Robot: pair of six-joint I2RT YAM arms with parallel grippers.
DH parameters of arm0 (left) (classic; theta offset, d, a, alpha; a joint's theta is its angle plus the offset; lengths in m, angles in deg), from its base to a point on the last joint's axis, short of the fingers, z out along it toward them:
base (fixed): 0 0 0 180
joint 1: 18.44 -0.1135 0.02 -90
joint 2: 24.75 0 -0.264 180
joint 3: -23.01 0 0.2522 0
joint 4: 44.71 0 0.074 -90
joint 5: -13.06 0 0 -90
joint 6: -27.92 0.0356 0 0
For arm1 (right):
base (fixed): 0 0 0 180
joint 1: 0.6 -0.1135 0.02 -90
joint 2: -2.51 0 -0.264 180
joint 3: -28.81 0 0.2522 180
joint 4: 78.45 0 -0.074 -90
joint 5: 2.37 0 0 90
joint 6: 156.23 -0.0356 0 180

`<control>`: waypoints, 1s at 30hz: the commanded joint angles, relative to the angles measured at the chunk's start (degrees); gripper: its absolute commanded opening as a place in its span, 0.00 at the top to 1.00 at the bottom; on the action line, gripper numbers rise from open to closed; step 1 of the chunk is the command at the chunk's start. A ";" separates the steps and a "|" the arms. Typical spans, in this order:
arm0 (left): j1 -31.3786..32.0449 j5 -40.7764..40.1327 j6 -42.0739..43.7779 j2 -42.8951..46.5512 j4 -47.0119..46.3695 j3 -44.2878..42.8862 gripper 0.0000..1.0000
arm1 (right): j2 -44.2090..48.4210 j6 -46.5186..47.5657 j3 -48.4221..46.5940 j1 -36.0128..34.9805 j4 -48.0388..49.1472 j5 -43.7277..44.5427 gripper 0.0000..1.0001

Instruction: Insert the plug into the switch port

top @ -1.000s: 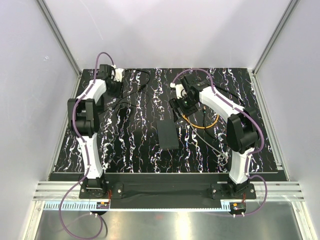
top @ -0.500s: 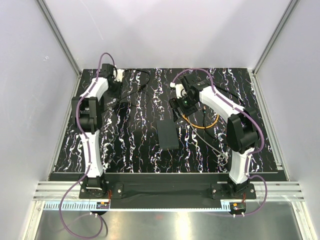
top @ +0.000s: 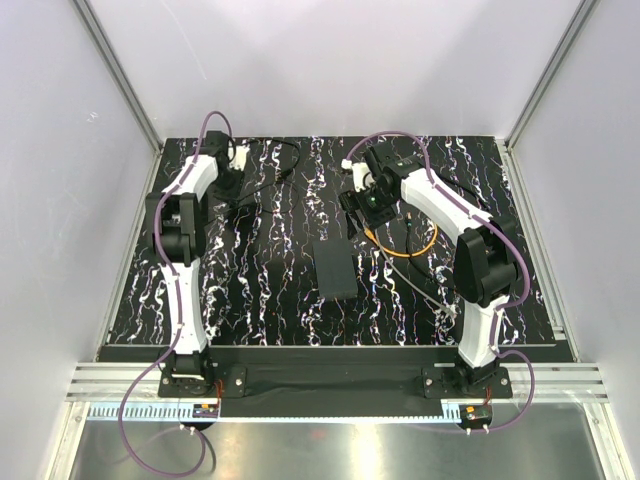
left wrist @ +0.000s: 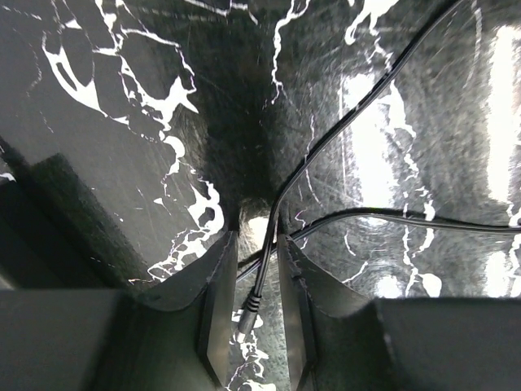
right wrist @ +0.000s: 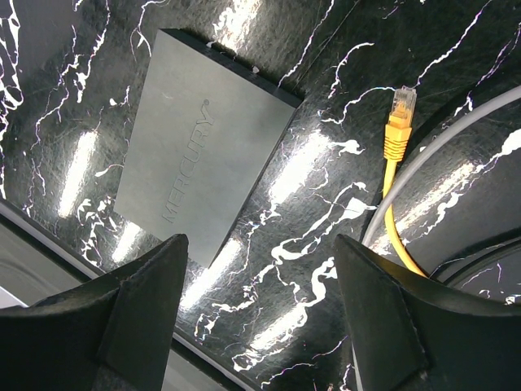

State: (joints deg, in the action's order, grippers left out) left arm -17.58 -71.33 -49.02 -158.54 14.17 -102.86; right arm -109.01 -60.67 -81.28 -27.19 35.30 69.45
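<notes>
Left gripper (left wrist: 253,244) astride small black ribbed plug (left wrist: 244,320) on thin black cord (left wrist: 326,138)

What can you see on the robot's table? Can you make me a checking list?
Surface: black white-veined marble-look mat.
Job's things: flat matte-black MERCURY box, ports hidden; yellow cable with clear plug, unplugged.
Clutter: other black cables on the mat.
Grippers: left fingers narrowly open astride thin black cord's barrel plug; right fingers wide open, empty.
Cables: grey cable beside yellow one.
Surroundings: plain white walls.
</notes>
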 commanded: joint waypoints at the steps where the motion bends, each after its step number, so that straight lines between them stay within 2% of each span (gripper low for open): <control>1: 0.02 -2.09 2.31 -1.11 1.98 -2.76 0.71 | 0.25 0.41 -2.10 0.40 -0.33 -1.34 0.21; 5: 0.10 -2.62 3.38 -1.38 2.51 -2.32 0.76 | 0.17 0.33 -2.19 0.49 -0.16 -1.60 0.22; 7: 0.02 -2.27 3.55 -1.29 2.51 -3.10 0.83 | -0.01 0.24 -2.37 0.57 -0.16 -1.86 0.23; 8: 0.02 -2.18 3.46 -1.12 2.51 -3.37 0.92 | -0.01 -0.11 -2.54 0.57 -0.07 -1.95 0.25; 10: 0.02 -1.66 3.03 -0.85 3.04 -4.86 0.99 | -0.27 -0.46 -3.50 0.66 -0.16 -2.22 0.27; 15: -0.42 2.64 1.88 6.08 1.02 -7.15 1.00 | 0.51 -2.31 -5.97 1.01 0.37 -3.88 0.34; 20: -0.78 8.88 -4.08 16.01 -3.01 -5.23 1.00 | 2.54 -4.24 -6.67 1.45 3.00 -7.13 0.40; 22: -0.78 15.53 -8.21 21.89 -4.51 -0.76 1.00 | 3.77 -4.59 -6.67 1.54 4.23 -9.42 0.43; 24: -2.08 19.16 -12.77 26.37 -8.45 4.34 1.00 | 5.60 -5.21 -5.80 1.54 7.65 -12.57 0.44; 26: -2.18 20.67 -21.20 33.40 -13.10 12.51 1.00 | 6.84 -8.62 -5.01 1.45 12.03 -14.60 0.44; 28: -2.27 17.80 -31.74 40.67 -16.54 21.00 1.00 | 7.55 -11.17 -5.00 1.54 14.42 -17.06 0.44; 30: -2.18 13.75 -42.43 44.48 -19.19 25.34 1.00 | 6.59 -12.76 -6.75 1.54 16.01 -20.31 0.44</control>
State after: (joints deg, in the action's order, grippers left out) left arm -19.28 -56.34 -72.67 -118.13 2.04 -83.67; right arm -105.39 -68.91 -85.63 -25.83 44.63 56.01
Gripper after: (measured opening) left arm 0.005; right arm 0.557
